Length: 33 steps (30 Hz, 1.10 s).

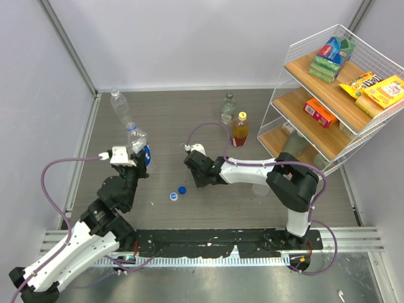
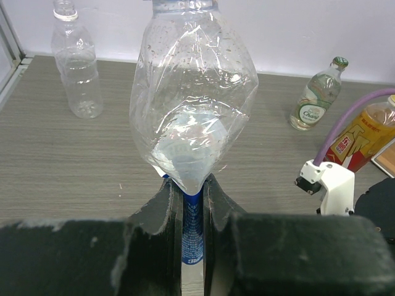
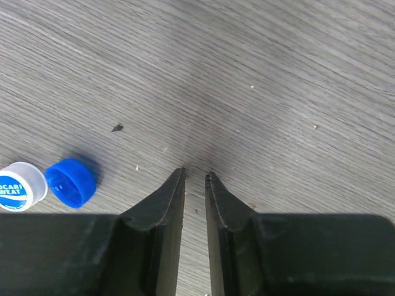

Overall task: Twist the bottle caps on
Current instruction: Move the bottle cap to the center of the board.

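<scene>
My left gripper (image 1: pixel 134 156) (image 2: pixel 188 183) is shut on the lower part of a crushed clear bottle (image 1: pixel 136 137) (image 2: pixel 191 92) with a blue label (image 2: pixel 192 228), held upright above the table. My right gripper (image 1: pixel 198 177) (image 3: pixel 194 176) hangs low over bare table with its jaws nearly together and nothing between them. A dark blue cap (image 1: pixel 182 189) (image 3: pixel 71 182) and a white cap with a blue middle (image 1: pixel 173 196) (image 3: pixel 21 186) lie side by side on the table, to the left of the right gripper's fingers.
A clear empty bottle (image 1: pixel 120 107) (image 2: pixel 77 61) stands at the back left. A small clear green-tinted bottle (image 1: pixel 228 108) (image 2: pixel 316 95) and an amber bottle with a yellow cap (image 1: pixel 240 129) (image 2: pixel 364 132) stand at the back middle. A wire rack (image 1: pixel 353 132) of snack boxes fills the right.
</scene>
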### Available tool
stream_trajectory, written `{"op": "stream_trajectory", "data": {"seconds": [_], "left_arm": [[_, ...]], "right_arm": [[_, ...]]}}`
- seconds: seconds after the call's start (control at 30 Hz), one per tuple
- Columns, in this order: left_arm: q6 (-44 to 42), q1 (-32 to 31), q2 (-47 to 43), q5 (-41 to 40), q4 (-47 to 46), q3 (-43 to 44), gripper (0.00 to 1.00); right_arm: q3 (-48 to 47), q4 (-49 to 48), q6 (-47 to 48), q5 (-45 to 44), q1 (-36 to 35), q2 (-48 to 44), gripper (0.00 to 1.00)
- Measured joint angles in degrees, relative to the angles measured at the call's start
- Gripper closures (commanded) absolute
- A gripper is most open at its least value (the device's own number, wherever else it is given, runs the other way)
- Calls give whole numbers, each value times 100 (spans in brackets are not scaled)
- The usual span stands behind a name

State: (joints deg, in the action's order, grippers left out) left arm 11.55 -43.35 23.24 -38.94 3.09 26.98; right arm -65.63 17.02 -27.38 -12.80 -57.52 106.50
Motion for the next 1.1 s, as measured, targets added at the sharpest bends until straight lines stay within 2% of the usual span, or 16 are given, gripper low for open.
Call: {"op": "stream_trajectory", "data": {"seconds": [0.03,0.17,0.3,0.4,0.47,0.6,0.97,1.1], "left_arm": [[0,0,7,2,0,0,100],[0,0,24,2,0,0,100],[2,0,24,4,0,0,100],[2,0,24,9,0,0,100],[2,0,22,17,0,0,100],[2,0,20,22,2,0,100],[-7,0,4,17,9,0,100],[-15,33,-7,0,26,0,100]], "right_arm": [[9,24,9,-35,2,-11,67],[20,7,192,48,15,-42,59],[46,-11,743,245,-118,-103,56],[-70,52,1169,229,-431,-87,51],[-330,133,1475,138,-699,4,46],[-885,153,2048,-66,-1078,310,41],[-1110,254,2527,-391,-1132,680,43],[-1226,240,2437,-398,-1051,831,48]]}}
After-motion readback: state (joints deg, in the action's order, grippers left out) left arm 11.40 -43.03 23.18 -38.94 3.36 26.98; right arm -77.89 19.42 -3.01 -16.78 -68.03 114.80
